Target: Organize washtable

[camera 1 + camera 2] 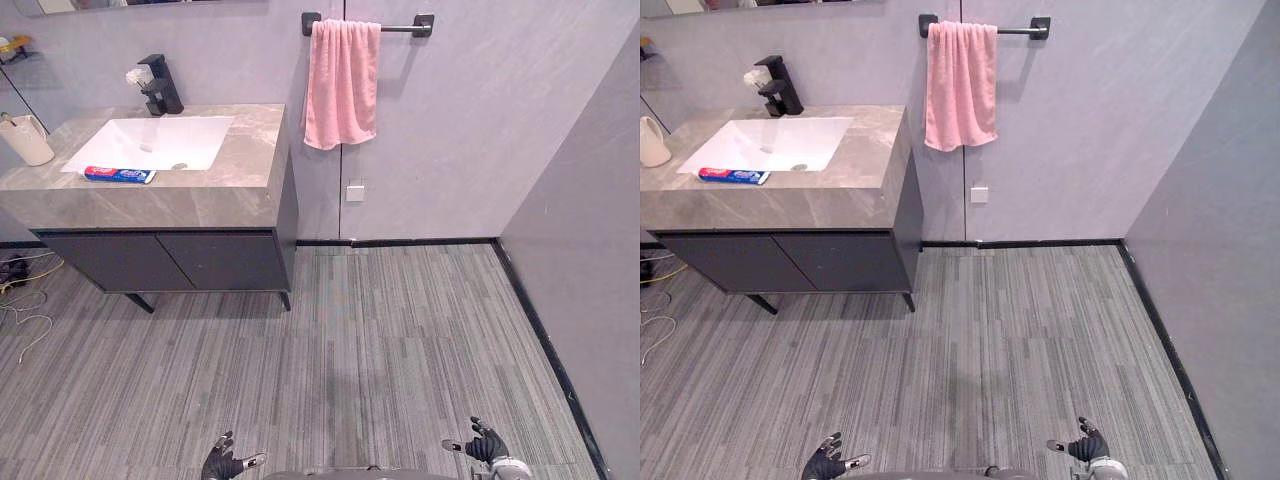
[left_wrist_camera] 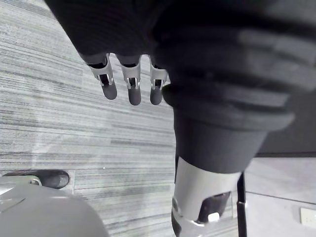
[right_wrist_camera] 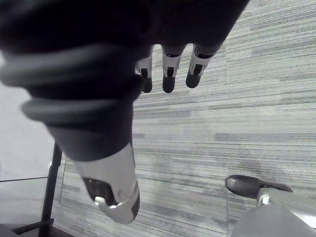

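Low at the near edge: left robot hand (image 1: 228, 460), fingers (image 2: 131, 84) loosely straight, nothing held. The right robot hand (image 1: 485, 443) is the same, fingers (image 3: 168, 74) relaxed and empty. Both hang over the grey striped plank floor (image 1: 400, 340), well apart from the work.

Far left: grey stone-look counter (image 1: 200, 205) on a dark cabinet (image 1: 160, 260). White rectangular basin (image 1: 150, 143) is set in it, with a black faucet (image 1: 160, 85) behind. The red-and-blue toothpaste tube (image 1: 119, 175) lies flat at the basin's front rim. A cream jug-like container (image 1: 27, 140) sits at the counter's left end. A pink towel (image 1: 341, 85) hangs on a wall bar beside the counter.

Risks, as judged: a long approach is needed first, and stopping late could bump the cabinet. A sideways nudge could slide the tube into the basin.

The left eye view takes in the whole cream container, while the right eye view cuts it at the edge. The wrist views settle the finger state.
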Available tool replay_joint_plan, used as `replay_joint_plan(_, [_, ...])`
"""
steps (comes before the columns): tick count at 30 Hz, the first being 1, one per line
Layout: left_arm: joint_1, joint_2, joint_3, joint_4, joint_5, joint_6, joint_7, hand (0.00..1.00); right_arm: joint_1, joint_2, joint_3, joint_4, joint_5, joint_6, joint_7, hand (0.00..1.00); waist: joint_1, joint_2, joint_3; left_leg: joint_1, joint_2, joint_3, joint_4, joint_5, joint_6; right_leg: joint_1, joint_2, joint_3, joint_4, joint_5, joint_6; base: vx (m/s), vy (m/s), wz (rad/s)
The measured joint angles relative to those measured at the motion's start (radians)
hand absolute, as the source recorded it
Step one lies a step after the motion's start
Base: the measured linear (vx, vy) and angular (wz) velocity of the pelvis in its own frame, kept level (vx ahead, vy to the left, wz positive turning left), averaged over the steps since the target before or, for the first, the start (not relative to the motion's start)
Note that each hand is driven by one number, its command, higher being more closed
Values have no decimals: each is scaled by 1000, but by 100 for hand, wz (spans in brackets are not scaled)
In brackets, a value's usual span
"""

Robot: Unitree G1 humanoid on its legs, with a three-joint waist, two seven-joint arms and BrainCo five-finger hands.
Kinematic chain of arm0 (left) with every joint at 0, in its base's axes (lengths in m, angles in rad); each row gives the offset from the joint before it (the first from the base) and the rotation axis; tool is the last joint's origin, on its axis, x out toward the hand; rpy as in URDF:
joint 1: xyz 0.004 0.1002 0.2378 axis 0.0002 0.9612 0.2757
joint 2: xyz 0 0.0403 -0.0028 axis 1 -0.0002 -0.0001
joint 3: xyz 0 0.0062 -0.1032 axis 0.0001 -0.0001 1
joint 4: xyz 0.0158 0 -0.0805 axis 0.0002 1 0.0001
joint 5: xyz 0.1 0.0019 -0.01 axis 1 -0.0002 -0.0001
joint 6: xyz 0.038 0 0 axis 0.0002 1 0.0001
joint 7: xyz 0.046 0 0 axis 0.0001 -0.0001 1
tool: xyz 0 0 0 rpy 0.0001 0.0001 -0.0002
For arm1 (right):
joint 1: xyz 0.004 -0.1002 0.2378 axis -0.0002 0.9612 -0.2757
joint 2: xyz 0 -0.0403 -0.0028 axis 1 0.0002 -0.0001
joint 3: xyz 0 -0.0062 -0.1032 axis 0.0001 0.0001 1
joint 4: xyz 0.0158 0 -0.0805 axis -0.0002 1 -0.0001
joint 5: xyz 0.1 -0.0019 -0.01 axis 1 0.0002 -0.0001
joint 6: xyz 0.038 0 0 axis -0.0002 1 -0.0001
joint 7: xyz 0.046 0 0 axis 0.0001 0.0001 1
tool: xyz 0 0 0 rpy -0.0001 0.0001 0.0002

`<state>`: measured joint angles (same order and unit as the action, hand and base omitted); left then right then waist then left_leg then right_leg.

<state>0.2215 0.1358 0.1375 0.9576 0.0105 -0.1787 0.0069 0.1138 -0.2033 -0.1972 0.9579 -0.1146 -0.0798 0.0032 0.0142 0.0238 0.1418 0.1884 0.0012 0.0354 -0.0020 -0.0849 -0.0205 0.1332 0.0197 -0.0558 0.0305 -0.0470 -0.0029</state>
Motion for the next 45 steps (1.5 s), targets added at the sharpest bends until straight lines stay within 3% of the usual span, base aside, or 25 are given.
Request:
replay_joint_plan(14, [-4, 4, 67, 0, -13, 2, 0, 0, -9, 0, -40, 7, 22, 3, 0, 0, 0, -2, -2, 2, 3, 18, 7, -7, -11, -1, 1, 4, 0, 0, 0, -22, -9, 0])
replay_joint_plan(30, [-11, 4, 38, 8, -19, 8, 1, 0, -19, 1, -40, 22, 68, 13, -3, 0, -1, -6, -10, -37, 20, 68, 4, -7, -7, -37, 24, 56, -58, 38, -10, -17, -21, -10])
replay_joint_plan(37, [-21, 6, 21, 6, -24, 8, 3, 0, -44, 2, -41, 38, 81, 16, -5, 0, 3, 2, -9, -79, 39, 138, 83, -70, 5, -79, 44, 132, -40, 40, -9, 14, 4, -35])
replay_joint_plan(40, [-37, 6, 14, -5, -38, 8, 16, 0, -67, 1, -42, 37, 107, 17, -6, 0, 1, 13, -1, -115, 47, 176, 136, -108, 16, -134, 50, 166, 35, 9, 16, 19, 35, -39])
replay_joint_plan(42, [-50, 7, -28, -25, -38, 8, 17, 0, -62, 5, -43, 37, 112, 18, -9, 0, 1, 22, 10, -123, 45, 192, 186, -147, 30, -208, 48, 166, 214, -70, 51, 17, 58, -20])
replay_joint_plan(43, [-51, 7, -38, -31, -38, 8, 17, 0, -59, 8, -43, 37, 114, 18, -9, 0, 0, 25, 13, -123, 45, 194, 197, -158, 31, -228, 47, 162, 268, -85, 66, 0, 55, -10])
replay_joint_plan(45, [-57, 12, -65, -46, -39, 7, 17, 0, -45, 36, -41, 36, 115, 20, -9, 0, -1, 22, 23, -97, 40, 200, 219, -181, 48, -331, 30, 116, 531, -119, 100, 19, 66, 2])
